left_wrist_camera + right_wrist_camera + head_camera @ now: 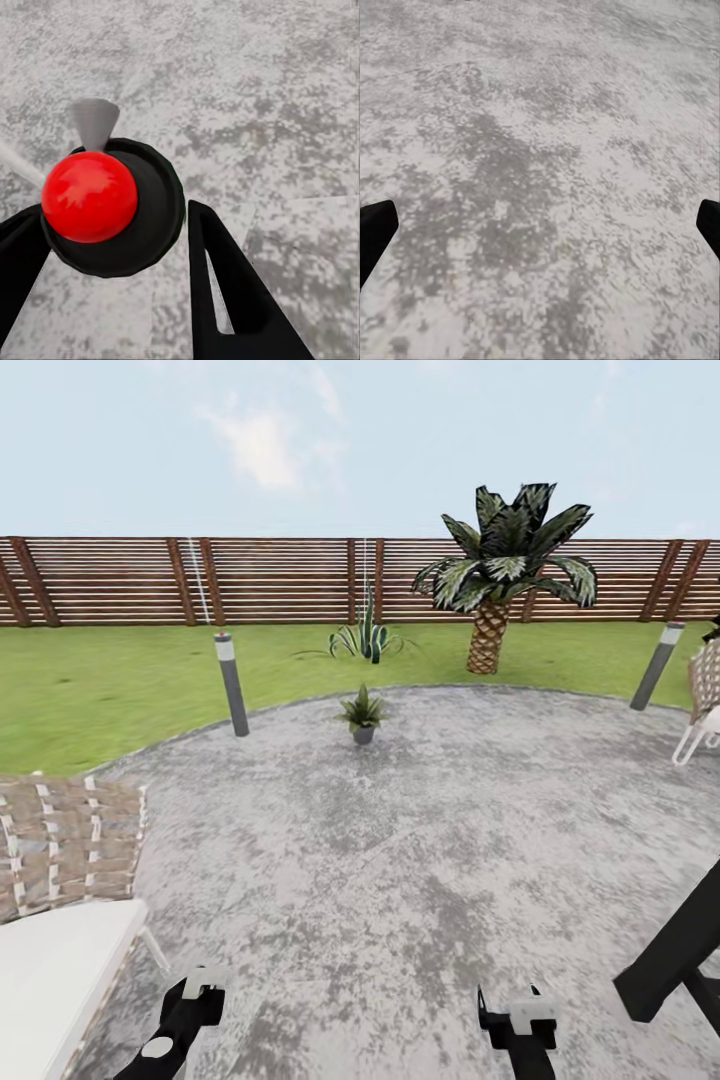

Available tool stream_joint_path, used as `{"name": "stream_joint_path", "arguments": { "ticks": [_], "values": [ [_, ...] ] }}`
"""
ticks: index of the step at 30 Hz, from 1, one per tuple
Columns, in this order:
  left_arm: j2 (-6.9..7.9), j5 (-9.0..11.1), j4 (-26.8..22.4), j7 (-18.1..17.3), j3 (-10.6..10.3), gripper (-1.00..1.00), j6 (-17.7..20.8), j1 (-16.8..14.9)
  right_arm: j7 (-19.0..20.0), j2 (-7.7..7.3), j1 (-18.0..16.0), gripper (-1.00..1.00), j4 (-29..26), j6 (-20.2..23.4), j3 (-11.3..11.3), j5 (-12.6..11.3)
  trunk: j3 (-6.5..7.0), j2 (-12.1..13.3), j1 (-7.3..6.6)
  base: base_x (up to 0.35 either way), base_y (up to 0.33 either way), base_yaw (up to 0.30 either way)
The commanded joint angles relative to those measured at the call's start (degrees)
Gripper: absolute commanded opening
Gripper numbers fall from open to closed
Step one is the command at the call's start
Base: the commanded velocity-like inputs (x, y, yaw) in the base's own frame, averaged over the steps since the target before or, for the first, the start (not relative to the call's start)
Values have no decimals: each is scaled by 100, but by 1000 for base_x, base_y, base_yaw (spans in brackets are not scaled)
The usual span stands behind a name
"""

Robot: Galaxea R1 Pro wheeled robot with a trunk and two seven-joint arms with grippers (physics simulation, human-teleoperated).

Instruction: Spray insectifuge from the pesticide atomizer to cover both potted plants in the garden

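Observation:
In the left wrist view a round dark green and black part with a red ball on it, the pesticide atomizer [127,225] seen end-on, sits between my left gripper's black fingers [232,292], which press on both its sides. A pale grey cone sticks out beyond it. My left gripper [190,1000] hangs low at the head view's bottom left. My right gripper [515,1025] is at the bottom right, open over bare paving [540,180]. One potted plant [362,715] stands at the paving's far edge, well ahead of both grippers. No insectifuge specks show on it.
A striped agave [368,638] and a palm [495,585] grow on the lawn before the wooden fence [270,580]. Grey bollard lamps [232,682] [656,664] flank the paving. A woven chair [65,850] with a white cushion is at near left, another chair [705,695] at far right.

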Motion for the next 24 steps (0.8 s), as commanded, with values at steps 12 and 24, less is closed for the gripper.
{"name": "stream_joint_path", "arguments": {
  "ticks": [12,24],
  "values": [
    [-2,-60,4,7,40,-100,-27,-5,-36,-8,-4,100,7,-12,-27,61,-5,-2,2,338,0,0],
    [-2,-60,4,7,41,-100,-28,-5,-36,-15,-4,100,7,-12,-29,61,-5,-2,2,338,0,0]
  ]
}}
